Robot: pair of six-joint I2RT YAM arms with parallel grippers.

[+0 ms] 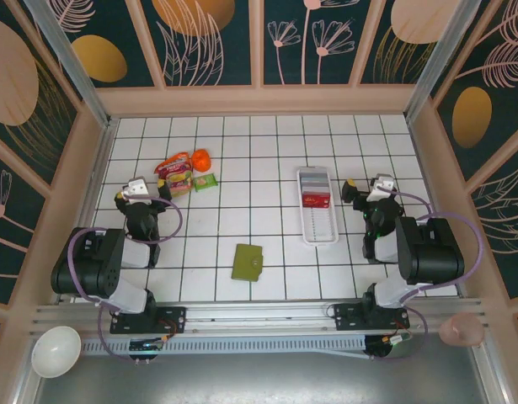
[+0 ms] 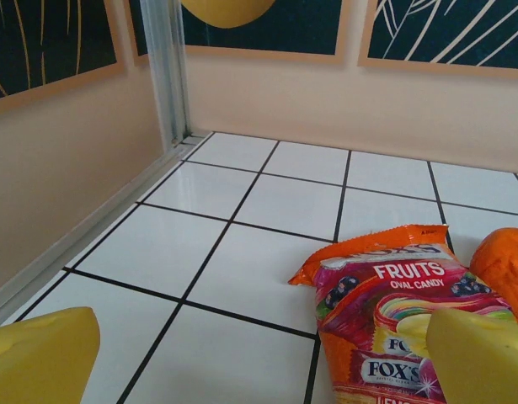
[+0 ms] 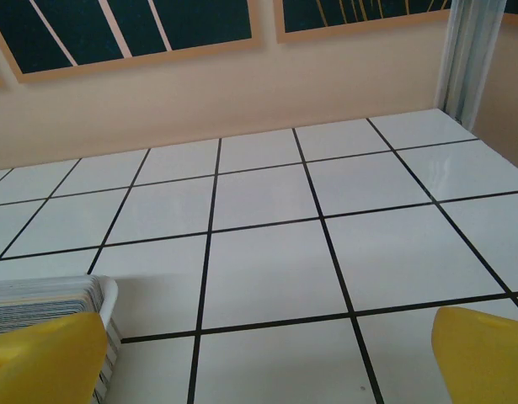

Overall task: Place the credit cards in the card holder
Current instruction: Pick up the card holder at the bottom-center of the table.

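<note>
Nothing has gone into the wallet yet, as far as I can tell. The two arms sit low on each side of the table. The left gripper (image 1: 141, 188) is spread wide with nothing in it, and so is the right gripper (image 1: 372, 187). The long white tray (image 1: 318, 231) lies just beside the right arm. The red credit cards (image 1: 315, 199) rest inside its far half. The green card holder (image 1: 248, 262) lies flat and looks shut, near the front, between the two arms and apart from the tray. So I think the whole job is left: open the wallet, lift the cards, slip them in. Around us are tall dark walls (image 1: 212, 38) with painted leaves and round gold shapes. The table (image 1: 242, 143) is white and shiny, with black lines making squares. By the left arm sits a Fox's fruit candy bag (image 2: 393, 328), touching a small orange thing (image 2: 503, 261). A small white bowl (image 1: 56, 351) waits at the front left corner.
</note>
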